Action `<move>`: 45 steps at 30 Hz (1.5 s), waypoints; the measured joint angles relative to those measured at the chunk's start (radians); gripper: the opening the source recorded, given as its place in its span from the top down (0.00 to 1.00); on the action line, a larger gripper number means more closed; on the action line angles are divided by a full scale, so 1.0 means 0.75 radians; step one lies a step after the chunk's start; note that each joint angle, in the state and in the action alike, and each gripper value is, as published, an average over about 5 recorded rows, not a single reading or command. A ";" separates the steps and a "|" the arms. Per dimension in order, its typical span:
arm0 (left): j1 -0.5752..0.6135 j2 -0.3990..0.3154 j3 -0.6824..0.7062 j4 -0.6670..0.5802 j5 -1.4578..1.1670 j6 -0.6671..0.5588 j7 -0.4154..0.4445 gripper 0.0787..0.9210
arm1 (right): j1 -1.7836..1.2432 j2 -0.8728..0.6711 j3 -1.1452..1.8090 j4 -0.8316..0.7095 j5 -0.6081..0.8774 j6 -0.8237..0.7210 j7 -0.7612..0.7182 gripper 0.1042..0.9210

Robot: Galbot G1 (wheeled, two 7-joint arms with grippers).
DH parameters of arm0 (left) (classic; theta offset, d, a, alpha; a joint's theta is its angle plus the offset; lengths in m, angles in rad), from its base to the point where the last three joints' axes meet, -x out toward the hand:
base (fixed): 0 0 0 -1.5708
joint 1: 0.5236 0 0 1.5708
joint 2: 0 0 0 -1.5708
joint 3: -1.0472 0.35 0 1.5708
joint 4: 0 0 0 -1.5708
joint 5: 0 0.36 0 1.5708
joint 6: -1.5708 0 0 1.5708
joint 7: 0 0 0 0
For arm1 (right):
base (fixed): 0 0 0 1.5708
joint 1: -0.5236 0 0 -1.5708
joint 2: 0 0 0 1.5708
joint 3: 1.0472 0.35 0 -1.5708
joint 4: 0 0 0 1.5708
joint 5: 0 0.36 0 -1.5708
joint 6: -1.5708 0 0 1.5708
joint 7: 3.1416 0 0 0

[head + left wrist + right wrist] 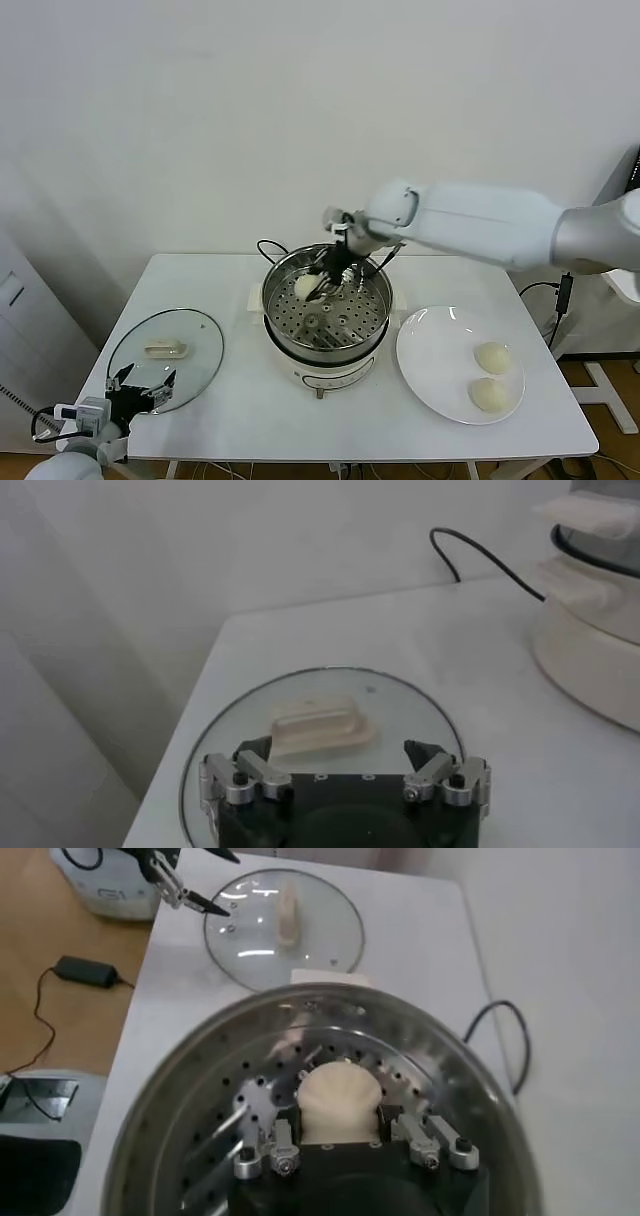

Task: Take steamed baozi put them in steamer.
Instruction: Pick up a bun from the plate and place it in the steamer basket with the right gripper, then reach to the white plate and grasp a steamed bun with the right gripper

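Observation:
My right gripper (318, 288) reaches into the steamer (270, 312), a shiny steel pot on a white base, from the back right. It is shut on a pale cream baozi (306, 286), held just over the perforated tray at the pot's far left side. In the right wrist view the baozi (339, 1100) sits between the two fingers, inside the steamer's rim (170, 1080); whether it touches the tray I cannot tell. Two more baozi (492, 357) (491, 393) lie on the white plate (432, 350) at the right. My left gripper (143, 385) waits open at the table's front left corner.
A round glass lid (165, 358) with a pale handle lies flat at the front left, just beyond the left gripper (338, 756). The lid (400, 705) fills the near part of the left wrist view. A black cord (268, 246) runs behind the steamer.

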 measured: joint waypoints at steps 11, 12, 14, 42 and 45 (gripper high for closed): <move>-0.007 0.007 0.000 0.009 -0.004 -0.001 0.000 0.12 | -0.083 0.060 0.025 -0.057 -0.017 -0.036 0.063 0.41; -0.007 0.007 -0.001 0.008 -0.005 -0.001 0.000 0.12 | -0.085 0.061 0.028 -0.058 -0.016 -0.039 0.065 0.37; -0.005 0.007 -0.001 0.008 -0.005 -0.001 0.000 0.12 | -0.086 0.061 0.032 -0.058 -0.014 -0.045 0.068 0.31; 0.034 0.004 -0.027 -0.050 -0.005 -0.003 0.000 0.12 | 0.312 -0.704 -0.239 0.231 -0.482 0.261 -0.504 0.12; 0.036 0.002 -0.029 -0.056 -0.004 -0.003 0.000 0.12 | 0.280 -0.779 -0.236 0.244 -0.563 0.301 -0.530 0.12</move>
